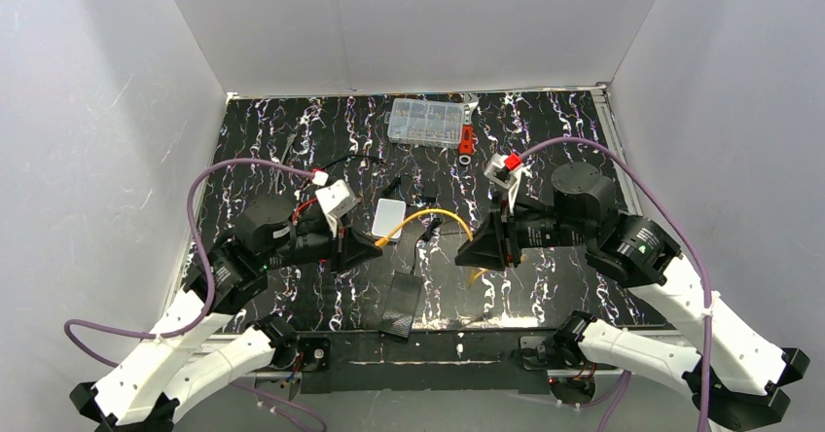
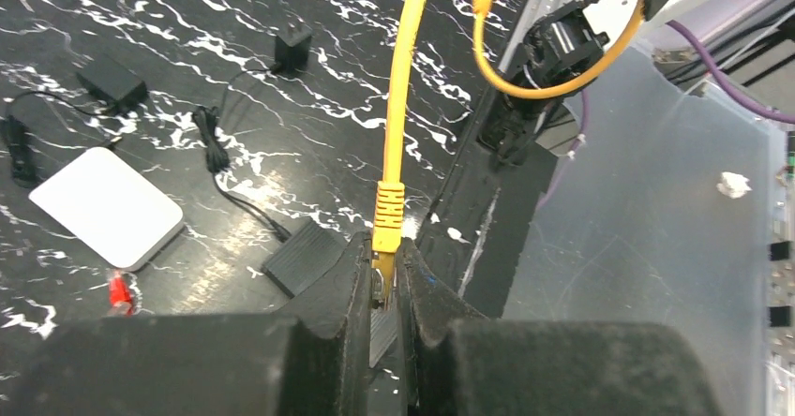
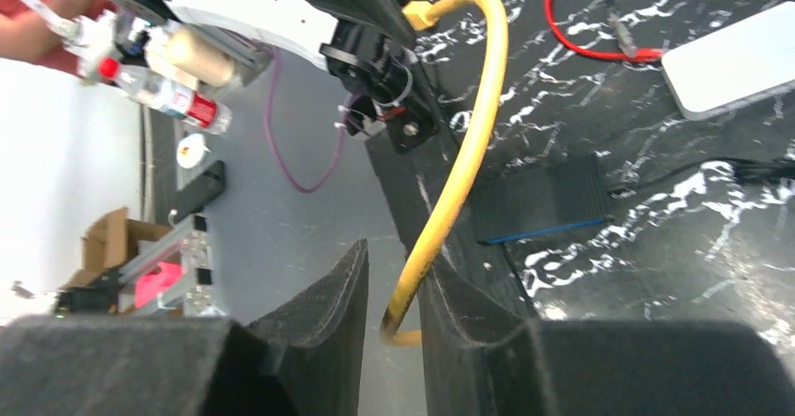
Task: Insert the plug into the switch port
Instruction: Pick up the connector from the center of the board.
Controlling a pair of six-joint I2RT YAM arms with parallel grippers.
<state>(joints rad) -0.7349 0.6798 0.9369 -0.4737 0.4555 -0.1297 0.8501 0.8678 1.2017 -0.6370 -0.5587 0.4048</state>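
The plug [image 2: 379, 277] is pinched tight between the two fingers of the left gripper [image 2: 382, 247]; its small clear body is tucked in the narrow slit between them, and only a bit of it can be seen; the yellow sleeve behind it sticks out past the fingertips. From there the yellow cable [image 2: 403, 88] is led up and away over the dark marbled table [image 2: 281, 144]; in the top view it is bent in a high bow [image 1: 438, 213] from the left gripper [image 1: 373, 245] across to the right gripper [image 1: 463, 257].

The right gripper [image 3: 394, 259] is seen with its fingers a little apart; the cable [image 3: 469, 144] is passed through the gap and is leaned on one finger, while a strip of free space is left on the other side; so the cable is let loose there, not squeezed.

The black switch box [image 1: 401, 306] is laid flat on the table near the arm bases; a thin blue line is shown along one edge [image 3: 544, 231]; its ports cannot be made out. The plug is held up off the table, near the box but not touching it; it is not in any port yet. A white box [image 1: 389, 218] is laid just past the plug.
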